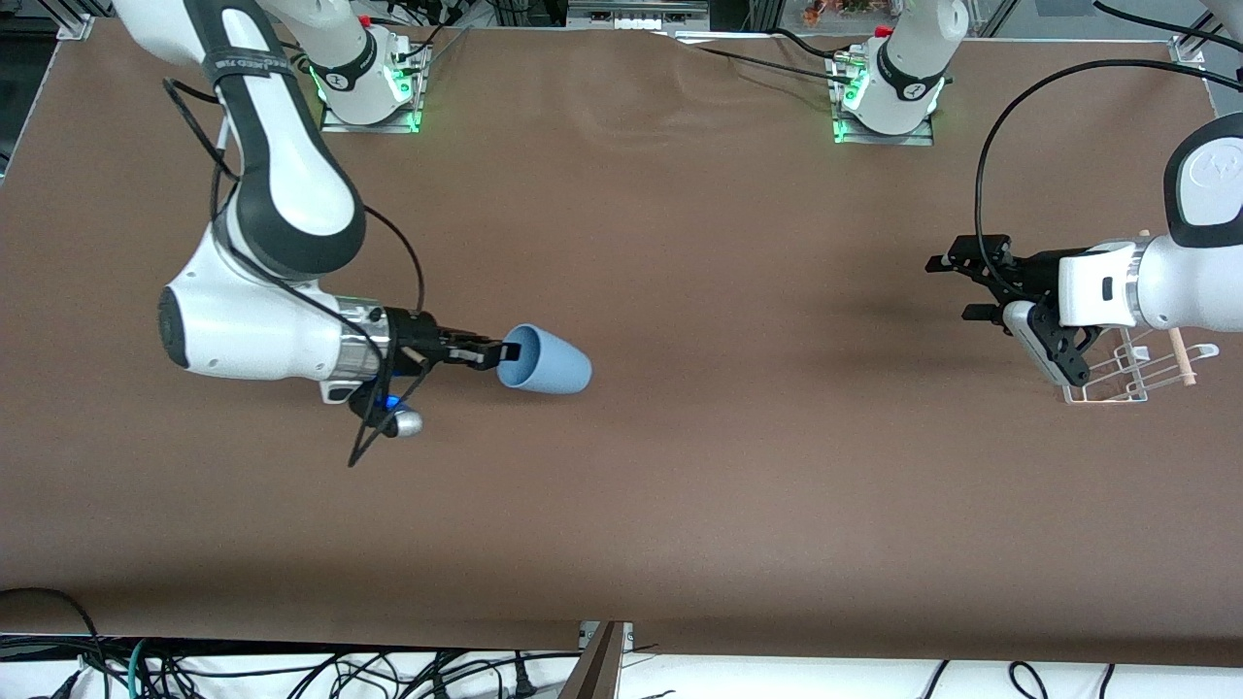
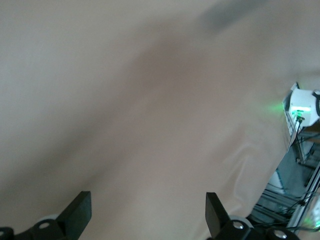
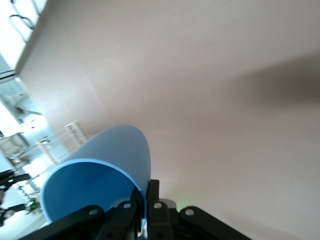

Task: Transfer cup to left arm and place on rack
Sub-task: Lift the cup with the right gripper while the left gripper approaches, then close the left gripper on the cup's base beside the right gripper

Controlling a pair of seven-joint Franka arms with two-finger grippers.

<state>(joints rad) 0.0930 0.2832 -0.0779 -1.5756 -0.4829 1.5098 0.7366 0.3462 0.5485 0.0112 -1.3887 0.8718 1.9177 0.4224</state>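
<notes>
Look first at the worktop (image 1: 680, 466): it carries a plain brown covering that fills nearly the whole front view, with faint ripples near the upper centre. The two arm bases stand along the top edge, each lit green at its foot. Loose cables (image 1: 291, 675) run along the bottom edge of the frame, below the covering's edge.

In the left half of the front view you will find the right pincer (image 1: 492, 353), clenched on the rim of the cup (image 1: 550, 363). The light-blue cup lies on its side in the grip, its open mouth turned toward the pincer and its closed end pointing toward the centre of the frame. In the right wrist view, one finger sits inside the mouth of the cup (image 3: 102, 172) and the other outside its wall.

At the right edge of the front view, the left arm (image 1: 1190, 262) reaches in with its left pincer (image 1: 957, 286) released; the left wrist view shows its two fingertips (image 2: 79, 212) well apart, with only bare covering between them. This pincer hangs over the worktop just beside the rack (image 1: 1131, 374). The rack stands at the left arm's end of the worktop, partly hidden by the wrist, with a wooden dowel (image 1: 1180, 354) across it.

The cup and the rack are well apart.
</notes>
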